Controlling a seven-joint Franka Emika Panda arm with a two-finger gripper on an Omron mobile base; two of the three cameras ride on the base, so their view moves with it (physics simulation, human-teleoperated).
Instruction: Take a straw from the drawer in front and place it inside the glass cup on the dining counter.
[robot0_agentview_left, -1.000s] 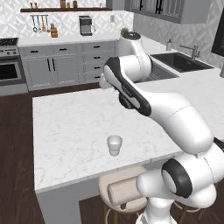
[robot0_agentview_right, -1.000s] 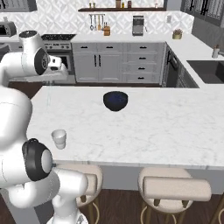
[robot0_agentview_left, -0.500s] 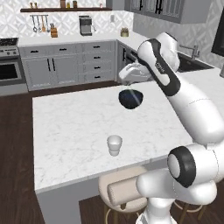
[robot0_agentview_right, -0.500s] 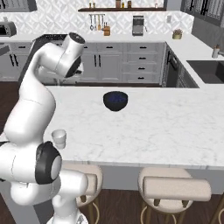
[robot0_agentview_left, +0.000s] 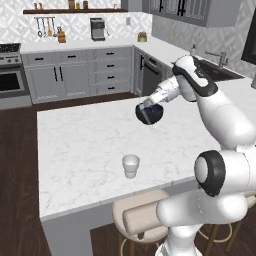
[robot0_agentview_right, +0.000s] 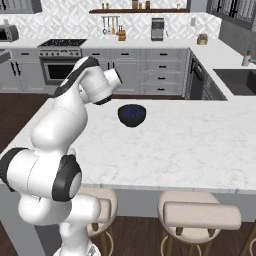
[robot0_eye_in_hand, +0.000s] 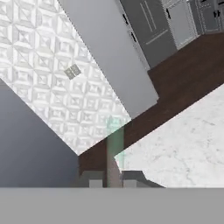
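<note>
My fingers (robot0_eye_in_hand: 113, 180) were pinched narrow on the straw (robot0_eye_in_hand: 114, 138), its long axis running straight out from them. They hung to the left of the dark bowl (robot0_agentview_left: 149, 113); the glass cup (robot0_agentview_left: 131, 165) stood apart on the surface (robot0_agentview_left: 80, 145), nearer the stools' edge.

Whitish glass cup (robot0_agentview_left: 131, 165), grey-veined dining counter (robot0_agentview_left: 80, 140)

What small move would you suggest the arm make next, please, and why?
Probably swing the tool toward the glass cup: a thin pale straw stands between its fingertips in the hand view, while the tool hangs to the left of the dark bowl on the dining counter.
</note>
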